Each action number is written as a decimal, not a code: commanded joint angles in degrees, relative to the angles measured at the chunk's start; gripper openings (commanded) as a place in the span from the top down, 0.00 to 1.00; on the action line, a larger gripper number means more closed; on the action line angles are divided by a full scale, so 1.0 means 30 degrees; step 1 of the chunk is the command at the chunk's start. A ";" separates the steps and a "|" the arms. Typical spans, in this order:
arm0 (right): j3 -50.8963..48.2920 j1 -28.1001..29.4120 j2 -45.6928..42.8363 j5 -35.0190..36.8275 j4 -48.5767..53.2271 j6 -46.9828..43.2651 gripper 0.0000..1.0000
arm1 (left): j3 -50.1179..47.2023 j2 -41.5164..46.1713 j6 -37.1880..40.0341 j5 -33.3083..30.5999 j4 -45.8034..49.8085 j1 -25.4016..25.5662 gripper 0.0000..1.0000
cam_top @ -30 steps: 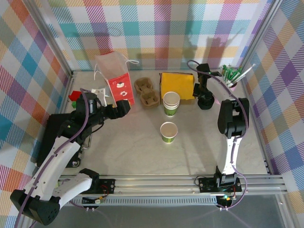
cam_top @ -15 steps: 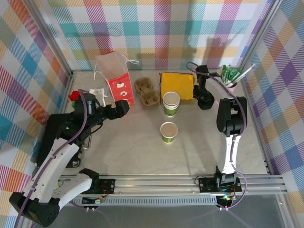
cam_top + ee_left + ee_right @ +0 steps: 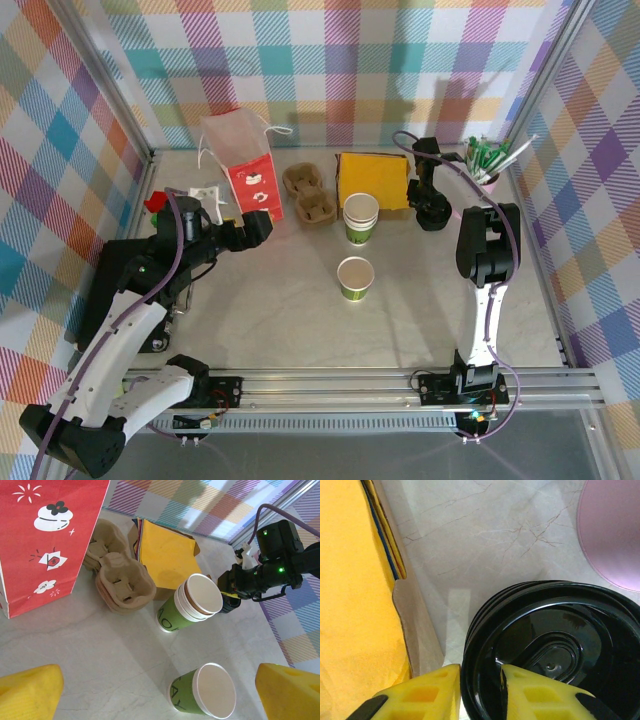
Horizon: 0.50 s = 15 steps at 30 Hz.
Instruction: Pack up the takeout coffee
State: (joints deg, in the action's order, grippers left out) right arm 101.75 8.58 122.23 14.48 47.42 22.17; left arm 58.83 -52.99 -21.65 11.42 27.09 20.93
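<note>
The small green-banded paper cup with a cream rim (image 3: 355,278) stands uncovered mid-table, just in front of the taller nested stack of cups (image 3: 360,218). The right gripper (image 3: 480,692) straddles the rim of the top black round plastic lid (image 3: 545,650), jaws narrow (whether they grip it I cannot tell). It should pinch that one lid only and lift straight up. The left gripper (image 3: 160,695) gapes wide, holding nothing.

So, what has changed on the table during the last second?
Only small moves: the left arm drifted slightly to its left, left claw open; the right claw shifted barely at the black lids, astride their rim. The single cup, cup stack, bag and carriers stayed put.
</note>
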 commanded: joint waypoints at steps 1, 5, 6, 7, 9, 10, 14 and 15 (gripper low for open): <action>0.0301 -0.0106 0.0404 0.0095 0.0113 0.0117 0.70 | -0.0188 0.0239 0.0078 0.0002 0.0110 0.0172 0.02; 0.0331 -0.0106 0.0446 0.0097 0.0102 0.0103 0.68 | -0.0215 0.0268 0.0084 0.0026 0.0081 0.0172 0.01; 0.0354 -0.0106 0.0422 0.0095 0.0103 0.0091 0.68 | -0.0227 0.0288 0.0073 0.0021 0.0083 0.0172 0.01; 0.0359 -0.0106 0.0448 0.0095 0.0100 0.0085 0.68 | -0.0229 0.0284 0.0089 0.0029 0.0084 0.0172 0.01; 0.0381 -0.0106 0.0505 0.0080 0.0074 0.0041 0.68 | -0.0267 0.0284 0.0069 0.0111 0.0037 0.0172 0.01; 0.0388 -0.0106 0.0543 0.0066 0.0073 -0.0003 0.68 | -0.0300 0.0297 0.0076 0.0148 -0.0005 0.0172 0.01; 0.0418 -0.0106 0.0547 0.0044 0.0073 -0.0125 0.71 | -0.0354 0.0402 0.0013 0.0178 -0.0062 0.0172 0.01; 0.0440 -0.0106 0.0554 0.0059 0.0066 -0.0165 0.72 | -0.0339 0.0412 0.0019 0.0178 -0.0042 0.0172 0.01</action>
State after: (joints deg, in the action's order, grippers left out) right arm 101.75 8.58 122.72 14.48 47.42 21.96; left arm 58.35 -52.95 -21.65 11.44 27.07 20.93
